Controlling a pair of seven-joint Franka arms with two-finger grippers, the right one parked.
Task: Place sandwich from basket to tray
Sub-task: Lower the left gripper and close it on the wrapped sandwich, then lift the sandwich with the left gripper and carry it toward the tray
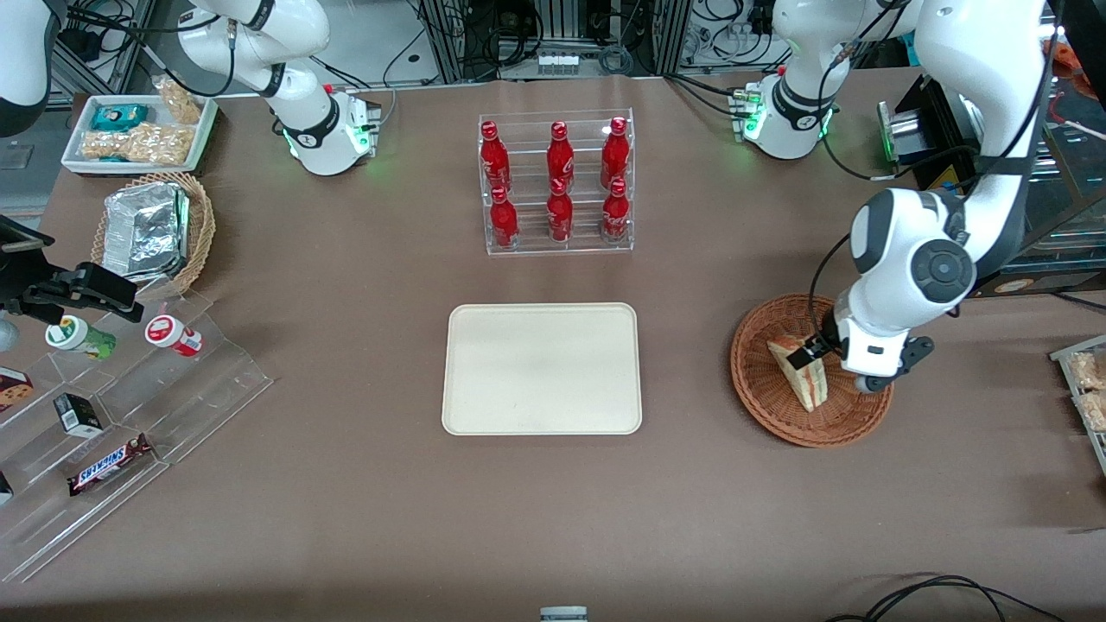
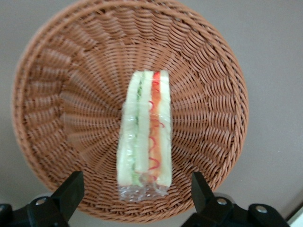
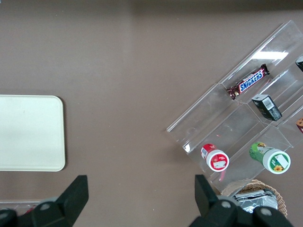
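Because the sandwich [image 2: 144, 130] stands on edge in the basket [image 2: 57, 94], I hold the gripper [image 2: 135, 196] above it, fingers wide, astride its bread faces.

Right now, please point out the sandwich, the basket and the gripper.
sandwich [image 2: 144, 130], left wrist view, on the filling edge.
basket [image 1: 760, 380], front view, on the woven wall.
gripper [image 2: 137, 194], left wrist view, between the open fingertips, above the basket.

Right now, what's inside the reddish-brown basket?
Only the sandwich, clear-wrapped, lying on the basket weave. The open gripper hovers above it, fingers either side. The weave under the sandwich is covered.
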